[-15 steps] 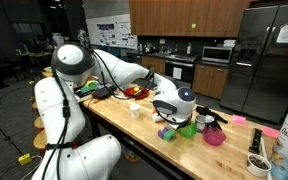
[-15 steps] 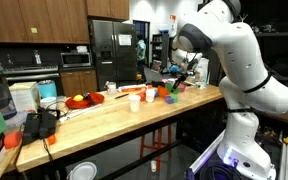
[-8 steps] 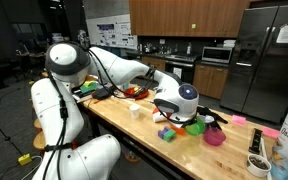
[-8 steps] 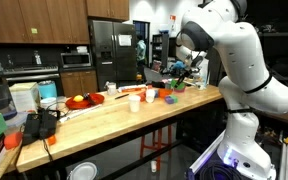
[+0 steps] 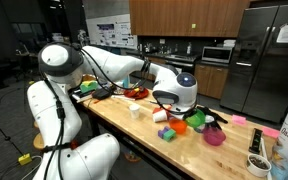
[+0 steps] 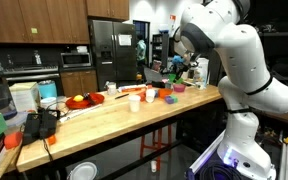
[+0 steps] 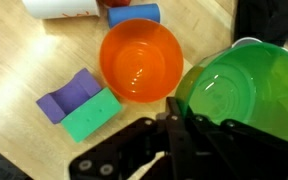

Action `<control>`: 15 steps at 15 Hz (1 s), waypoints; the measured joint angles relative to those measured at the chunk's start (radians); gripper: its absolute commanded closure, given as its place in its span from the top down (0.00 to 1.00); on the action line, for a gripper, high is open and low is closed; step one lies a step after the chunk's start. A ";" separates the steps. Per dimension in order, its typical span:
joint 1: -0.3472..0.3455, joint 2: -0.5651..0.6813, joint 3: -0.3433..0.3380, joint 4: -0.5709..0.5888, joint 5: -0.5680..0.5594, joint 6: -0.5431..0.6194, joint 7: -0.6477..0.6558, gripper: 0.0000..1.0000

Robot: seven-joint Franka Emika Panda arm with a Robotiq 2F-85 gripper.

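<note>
So the biggest thing here is the long light wooden table [image 5: 112, 113], and the white robot arm [image 5: 114, 64] is bent low over it. The action is about halfway along the table's visible length, not near either end.

The black gripper [image 7: 174, 118] has its jaws pinched narrow, and from the wrist view we'd say they're clamped on the near rim of the shiny green plastic bowl [image 7: 239, 95]. That bowl sits right under the wrist in an exterior view [image 5: 197, 119], and it covers a bit of the neighbouring bowl's edge, so it's the higher of the two.

Just beside it is the round orange plastic bowl [image 7: 139, 60], sitting upright on the wood, and we can see nothing in it.

Next to the orange bowl, on the side away from the green bowl, are a purple wavy block [image 7: 64, 97] and a teal-green rectangular block [image 7: 92, 116], touching each other.

Past the orange bowl lies a small blue cylinder [image 7: 134, 14], with a white cup [image 7: 62, 7] near it.
</note>
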 measured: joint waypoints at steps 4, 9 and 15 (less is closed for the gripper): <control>-0.014 0.000 0.042 0.025 -0.036 -0.028 0.000 0.01; -0.036 0.000 0.075 0.042 -0.060 -0.038 0.000 0.01; -0.073 0.000 0.123 0.082 -0.113 -0.036 -0.003 0.29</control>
